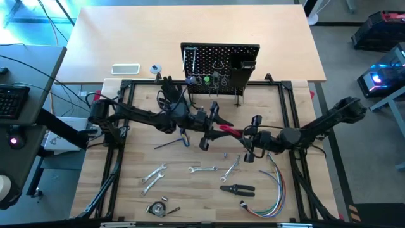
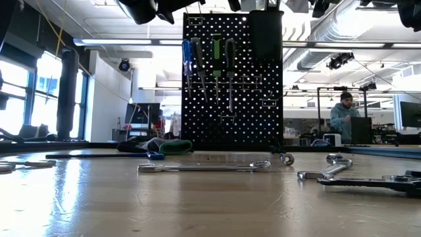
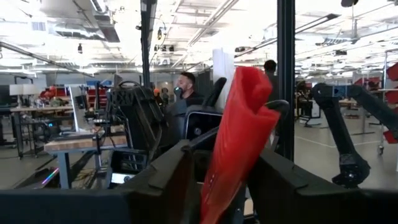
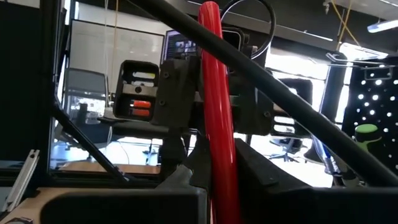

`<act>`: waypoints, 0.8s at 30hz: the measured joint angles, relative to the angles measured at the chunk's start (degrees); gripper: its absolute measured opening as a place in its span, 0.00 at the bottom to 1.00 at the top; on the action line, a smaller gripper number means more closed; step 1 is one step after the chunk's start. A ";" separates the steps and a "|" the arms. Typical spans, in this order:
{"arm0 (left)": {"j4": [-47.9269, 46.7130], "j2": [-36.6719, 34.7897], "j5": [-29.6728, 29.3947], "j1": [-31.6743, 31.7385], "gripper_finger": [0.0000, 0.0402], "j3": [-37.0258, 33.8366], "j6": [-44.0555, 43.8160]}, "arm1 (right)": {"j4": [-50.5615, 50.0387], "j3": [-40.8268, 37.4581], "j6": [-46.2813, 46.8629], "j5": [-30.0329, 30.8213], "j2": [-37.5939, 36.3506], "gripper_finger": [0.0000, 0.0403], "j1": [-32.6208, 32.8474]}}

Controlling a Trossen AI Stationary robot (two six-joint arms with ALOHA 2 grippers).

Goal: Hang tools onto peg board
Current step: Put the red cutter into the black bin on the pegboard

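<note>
Red-handled tool (image 1: 229,132) is suspended above the table in front of the board (image 1: 219,66), bridged between both arms. Left gripper (image 1: 211,126) sits on the end nearer the board's left half; right gripper (image 1: 250,140) holds the other end.

Right jaws are nearly closed and clamped on the red handle, which in the right wrist view runs straight up from between the fingers (image 4: 186,174). Left jaws stand part open. In the left wrist view the red handle (image 3: 239,137) lies between the fingers (image 3: 168,180) with some gap visible, so whether they bear on it cannot be told.

Judgement: a handover is in progress, and support is passing to the left arm alone.

Risks noted:
- The left grip is at one end of a long tool. If that pinch is slack, the tool could pivot or slip as the right jaws let go.
- If the right arm draws back before its fingers clear the handle, it could drag the tool askew in the left grip.
- A fall would land the tool among the wrenches (image 1: 202,169) and pliers (image 1: 237,188) lying in front of the board.
- Hooks on the board already carry screwdrivers (image 2: 216,59); a tilted tool could knock them.
</note>
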 joint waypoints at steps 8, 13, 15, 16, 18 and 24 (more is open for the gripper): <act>0.14 -0.35 -0.15 -0.04 0.26 0.00 0.97 | -0.11 0.00 0.14 0.34 -0.34 0.07 0.07; 0.59 -0.35 -0.15 -0.20 0.19 0.00 1.81 | -0.14 0.00 0.48 0.30 -0.34 0.07 0.07; 0.93 -0.33 0.02 -0.20 0.16 0.00 2.03 | -0.15 0.00 0.72 0.34 -0.34 0.07 0.07; 1.12 -0.33 0.31 -0.20 0.15 0.00 2.04 | -0.21 0.00 0.80 0.34 -0.34 0.07 0.07; 1.23 -0.29 0.87 -0.18 0.13 -0.01 2.05 | -0.61 0.00 0.96 0.37 -0.36 0.07 0.07; 1.03 -0.28 2.10 -0.09 0.13 -0.02 1.61 | -1.53 0.02 1.85 1.87 -0.37 0.13 0.13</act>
